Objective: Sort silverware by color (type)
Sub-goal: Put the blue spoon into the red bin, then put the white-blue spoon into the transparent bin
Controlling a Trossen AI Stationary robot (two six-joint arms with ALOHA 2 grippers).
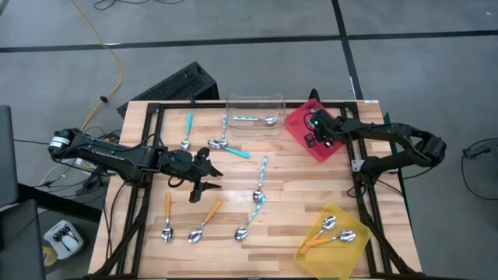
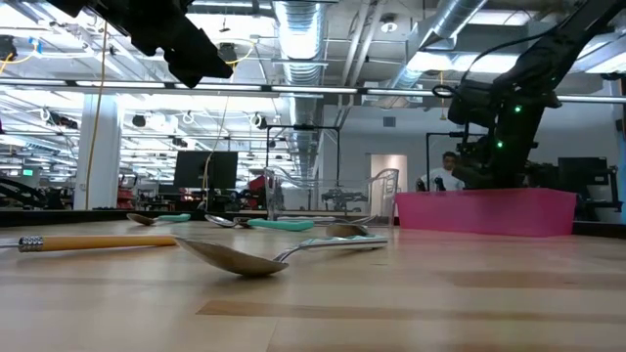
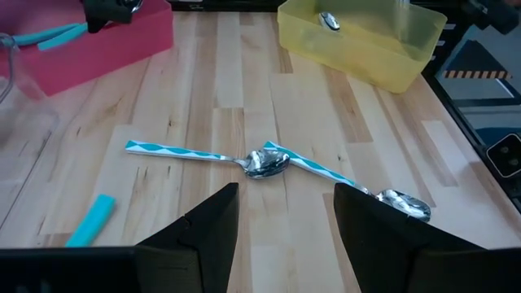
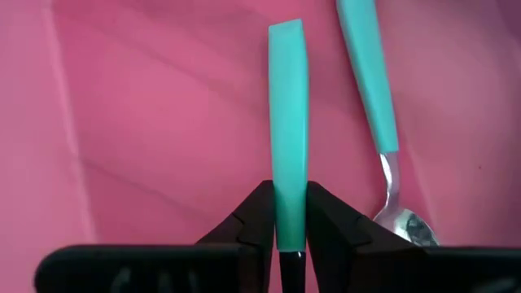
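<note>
while i watch from the remote station, these are my notes:
right gripper (image 4: 289,232): i see it pinching the handle of a teal spoon (image 4: 288,122) between its two fingers, over the floor of the red tray (image 4: 146,122).
second teal spoon (image 4: 370,89): lying in the same red tray just beside the held one, bowl toward the gripper.
red tray position: near the far right corner of the table (image 1: 288,233), next to the clear tray (image 1: 254,105).
clear tray contents: one patterned light-blue spoon (image 1: 253,119).
left gripper (image 1: 204,175): i read its fingers as spread apart and empty, hovering over the middle left of the table.
ahead of the left gripper: two patterned light-blue spoons (image 3: 207,155) (image 3: 342,181), one's handle tip touching the other's bowl.
loose teal spoons: one (image 1: 187,131) near the far left, another (image 1: 229,148) by the centre.
orange spoons on the table: two (image 1: 167,218) (image 1: 204,222) along the near edge.
yellow tray (image 1: 331,260): at the near right corner, holding two orange spoons (image 1: 334,237).
</note>
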